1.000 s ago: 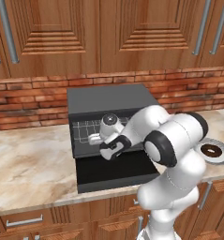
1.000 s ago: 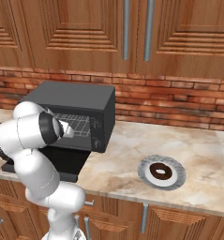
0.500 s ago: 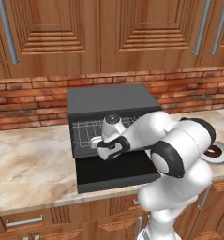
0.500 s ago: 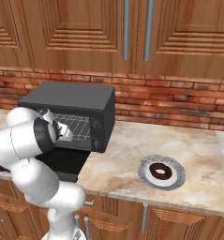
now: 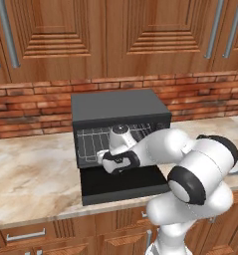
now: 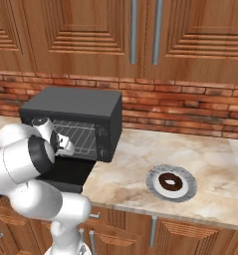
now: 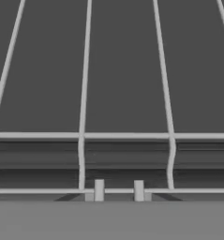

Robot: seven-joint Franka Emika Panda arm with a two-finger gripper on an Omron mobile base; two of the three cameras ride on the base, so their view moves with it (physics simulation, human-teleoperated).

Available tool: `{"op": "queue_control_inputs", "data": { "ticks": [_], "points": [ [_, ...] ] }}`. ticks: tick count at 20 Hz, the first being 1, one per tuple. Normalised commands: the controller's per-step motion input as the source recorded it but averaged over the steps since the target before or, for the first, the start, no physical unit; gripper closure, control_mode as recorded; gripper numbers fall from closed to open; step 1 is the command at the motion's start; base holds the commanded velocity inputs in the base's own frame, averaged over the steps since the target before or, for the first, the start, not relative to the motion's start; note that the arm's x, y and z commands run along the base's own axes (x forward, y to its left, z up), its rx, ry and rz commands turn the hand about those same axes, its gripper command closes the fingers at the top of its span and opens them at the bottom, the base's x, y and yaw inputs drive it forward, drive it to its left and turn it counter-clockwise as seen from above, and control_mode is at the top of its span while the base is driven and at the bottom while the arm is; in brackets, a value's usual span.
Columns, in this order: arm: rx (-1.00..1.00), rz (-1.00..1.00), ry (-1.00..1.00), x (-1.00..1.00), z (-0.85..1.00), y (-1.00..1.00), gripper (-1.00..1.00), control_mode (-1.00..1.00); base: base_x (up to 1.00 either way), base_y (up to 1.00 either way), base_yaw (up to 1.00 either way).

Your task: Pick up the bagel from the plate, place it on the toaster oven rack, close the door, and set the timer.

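The black toaster oven (image 5: 118,104) stands on the counter with its door (image 5: 125,182) folded down flat in front. Inside lies the silver wire toaster oven rack (image 5: 90,142). My gripper (image 5: 101,158) is at the rack's front edge, above the door, its fingers apart. From the right, the gripper (image 6: 65,144) sits at the mouth of the oven (image 6: 75,102). The dark brown bagel (image 6: 170,181) lies in the middle of the white plate (image 6: 153,183), on the counter well to the right of the oven.
A brick backsplash (image 5: 31,107) and wooden wall cupboards (image 5: 115,35) rise behind the oven. Marble counter (image 5: 31,174) stretches to the oven's left, and more of it lies between oven and plate (image 6: 125,164). My own elbow (image 5: 200,174) bulks in front of the door's right end.
The jaws are still open at the rack's front edge. The hand has crept a little left and lower, and the elbow has swung forward and down.
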Motion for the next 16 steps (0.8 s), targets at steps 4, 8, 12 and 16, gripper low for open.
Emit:
{"op": "queue_control_inputs", "data": {
  "ticks": [4, 8, 12, 16],
  "points": [
    [0.0, 0.0, 0.05, -0.71, -0.21, 0.0, 1.0, -1.0, 0.0, 0.0, 0.0],
    [0.0, 0.0, 0.06, -0.67, -0.03, 0.0, 1.0, -1.0, 0.0, 0.0, 0.0],
    [0.0, 0.0, 0.09, -0.64, 0.0, 0.0, 1.0, -1.0, 0.0, 0.0, 0.0],
    [0.0, 0.0, 0.08, -0.68, -0.02, 0.0, 1.0, -1.0, 0.0, 0.0, 0.0]
  ]
}}
